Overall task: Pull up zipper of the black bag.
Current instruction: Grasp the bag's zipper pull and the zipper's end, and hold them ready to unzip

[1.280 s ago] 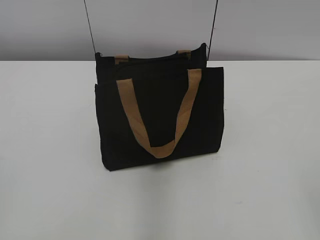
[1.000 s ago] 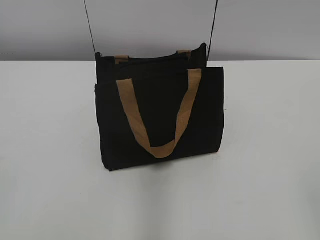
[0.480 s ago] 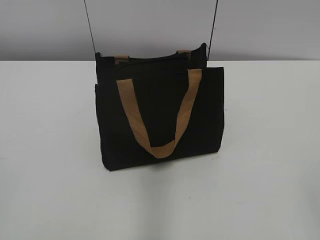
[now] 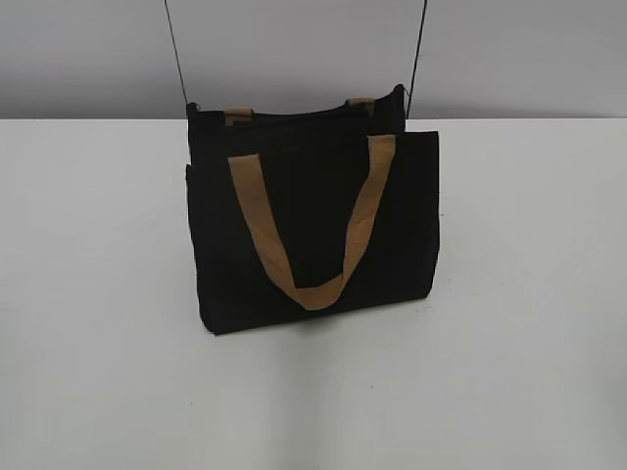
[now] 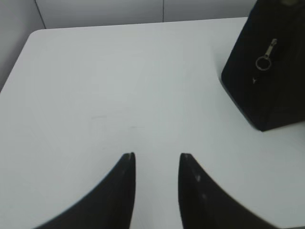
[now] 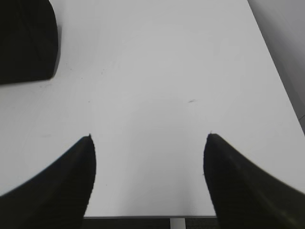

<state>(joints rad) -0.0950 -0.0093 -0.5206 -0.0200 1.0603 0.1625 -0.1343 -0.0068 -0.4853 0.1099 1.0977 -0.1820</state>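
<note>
Since the black bag (image 4: 313,230) stands on its own on the white tabletop (image 4: 98,372), with only thin cords (image 4: 176,49) rising from its top corners, we judge that a pull on the zipper could drag or tip the whole bag unless the other arm steadies it. The small metal pull tab (image 5: 264,57) hangs against the bag's end panel in the left wrist view; being slim, it could slip from our grip. We might also snag a tan handle (image 4: 309,284) instead. Our left tool (image 5: 157,157) hovers over bare tabletop, well apart from the bag, fingers narrowly parted and holding nothing. Our right tool (image 6: 148,138) is spread wide, also free, with the bag off to its far left.
</note>
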